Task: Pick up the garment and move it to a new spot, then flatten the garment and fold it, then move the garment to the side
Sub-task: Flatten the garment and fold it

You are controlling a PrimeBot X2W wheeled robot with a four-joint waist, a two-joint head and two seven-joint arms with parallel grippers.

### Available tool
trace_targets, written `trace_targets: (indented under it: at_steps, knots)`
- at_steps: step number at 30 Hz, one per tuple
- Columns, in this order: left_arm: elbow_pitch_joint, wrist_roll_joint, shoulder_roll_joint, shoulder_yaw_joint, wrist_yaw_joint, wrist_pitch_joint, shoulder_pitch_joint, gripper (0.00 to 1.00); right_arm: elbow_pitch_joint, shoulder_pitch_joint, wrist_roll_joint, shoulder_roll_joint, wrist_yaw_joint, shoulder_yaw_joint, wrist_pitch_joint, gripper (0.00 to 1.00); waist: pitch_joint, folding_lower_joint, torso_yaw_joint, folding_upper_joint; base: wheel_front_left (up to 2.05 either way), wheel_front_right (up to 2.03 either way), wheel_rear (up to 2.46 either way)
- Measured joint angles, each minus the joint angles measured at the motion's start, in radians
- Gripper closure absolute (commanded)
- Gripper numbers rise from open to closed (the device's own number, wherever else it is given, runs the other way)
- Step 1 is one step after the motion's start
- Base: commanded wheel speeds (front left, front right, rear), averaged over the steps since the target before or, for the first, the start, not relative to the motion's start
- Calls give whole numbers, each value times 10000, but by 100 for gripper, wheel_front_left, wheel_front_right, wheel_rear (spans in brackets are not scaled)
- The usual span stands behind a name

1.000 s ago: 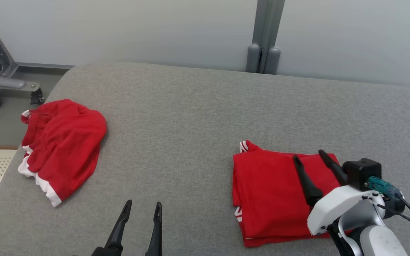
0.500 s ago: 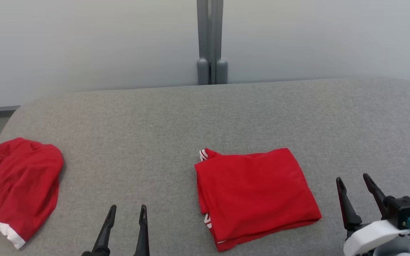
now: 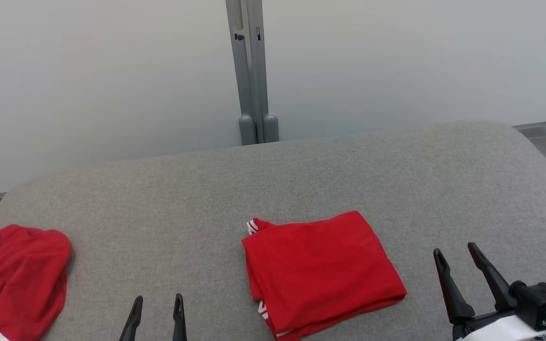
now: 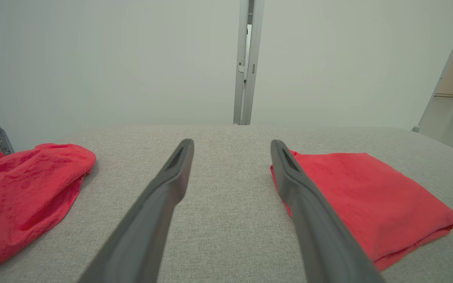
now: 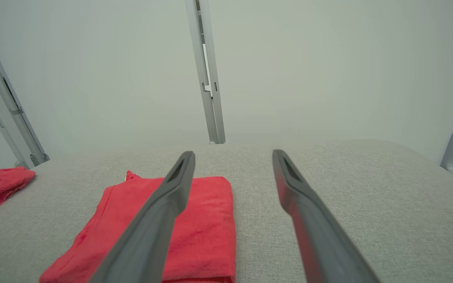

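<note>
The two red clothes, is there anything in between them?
Mostly bare grey table. In the head view, the crumpled garment and the folded garment lie apart, with the open left gripper at the gap's near edge.

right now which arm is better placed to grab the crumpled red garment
Left, probably. The left end effector is open and empty, nearer the crumpled garment; the right end effector sits beyond the folded garment, which lies between.
</note>
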Motion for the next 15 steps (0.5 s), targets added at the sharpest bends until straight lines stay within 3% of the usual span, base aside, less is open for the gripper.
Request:
trace_targets:
  at_steps: [15]
  knots:
    - [84,42,0,86,-25,0,328,0,-351,429,-36,420,0,-77,0,0,-297,0,477,0,0,0,0]
